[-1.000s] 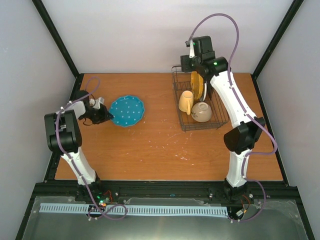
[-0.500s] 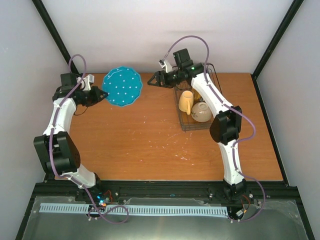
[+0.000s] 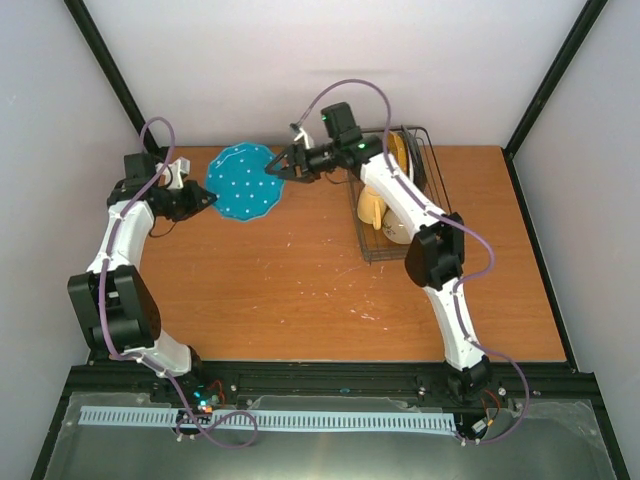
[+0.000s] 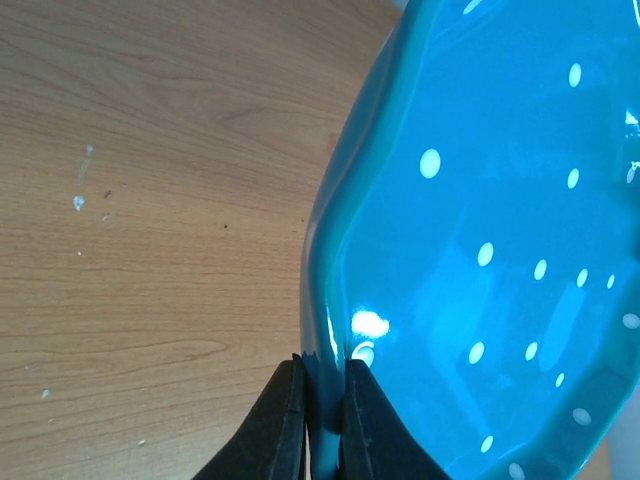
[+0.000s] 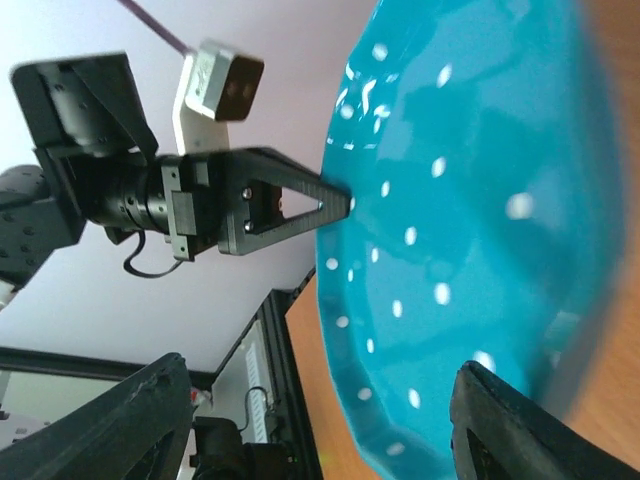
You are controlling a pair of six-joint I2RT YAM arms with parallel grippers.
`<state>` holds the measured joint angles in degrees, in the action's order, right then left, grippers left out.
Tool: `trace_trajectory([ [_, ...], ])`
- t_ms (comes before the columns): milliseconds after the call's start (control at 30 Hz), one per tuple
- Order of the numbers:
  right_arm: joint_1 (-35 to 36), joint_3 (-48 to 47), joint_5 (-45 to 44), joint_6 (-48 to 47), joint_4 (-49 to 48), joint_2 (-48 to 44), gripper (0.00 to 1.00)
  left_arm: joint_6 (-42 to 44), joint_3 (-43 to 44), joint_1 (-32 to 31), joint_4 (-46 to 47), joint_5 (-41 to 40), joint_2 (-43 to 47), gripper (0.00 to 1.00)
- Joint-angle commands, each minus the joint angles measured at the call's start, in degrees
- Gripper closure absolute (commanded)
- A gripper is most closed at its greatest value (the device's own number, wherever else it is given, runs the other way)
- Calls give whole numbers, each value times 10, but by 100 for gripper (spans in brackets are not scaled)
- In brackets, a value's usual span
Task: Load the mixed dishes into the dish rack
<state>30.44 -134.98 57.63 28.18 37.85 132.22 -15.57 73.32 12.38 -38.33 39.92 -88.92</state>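
Observation:
My left gripper (image 3: pixel 208 198) is shut on the left rim of the blue plate (image 3: pixel 244 182), a wavy-edged plate with white dots, and holds it lifted and tilted over the table's back left. The pinch shows in the left wrist view (image 4: pixel 322 400) on the plate's edge (image 4: pixel 480 230). My right gripper (image 3: pixel 276 168) is open at the plate's right rim, its jaws either side of the plate (image 5: pixel 470 230) without touching. The wire dish rack (image 3: pixel 400 205) at the back right holds the yellow mug (image 3: pixel 372 210), the cream bowl (image 3: pixel 396 233) and a yellow plate (image 3: pixel 398 152).
The black frame posts (image 3: pixel 110 80) and the white back wall stand close behind the plate. My right arm (image 3: pixel 400 200) stretches over the rack's left side. Bare wooden table (image 3: pixel 300 290) lies in front.
My right gripper has come left from the rack to the plate's right rim. My left gripper has lifted the plate higher.

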Motion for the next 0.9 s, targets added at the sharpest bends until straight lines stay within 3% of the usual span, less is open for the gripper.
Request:
trace_trajectory([
  [0,34,-22,16,25,-11,35,30,-10,15,-2,38,40,49,99],
  [867,10,18,-49,-42,27,-28,30,29,40,-2,-2,-9,54,99],
])
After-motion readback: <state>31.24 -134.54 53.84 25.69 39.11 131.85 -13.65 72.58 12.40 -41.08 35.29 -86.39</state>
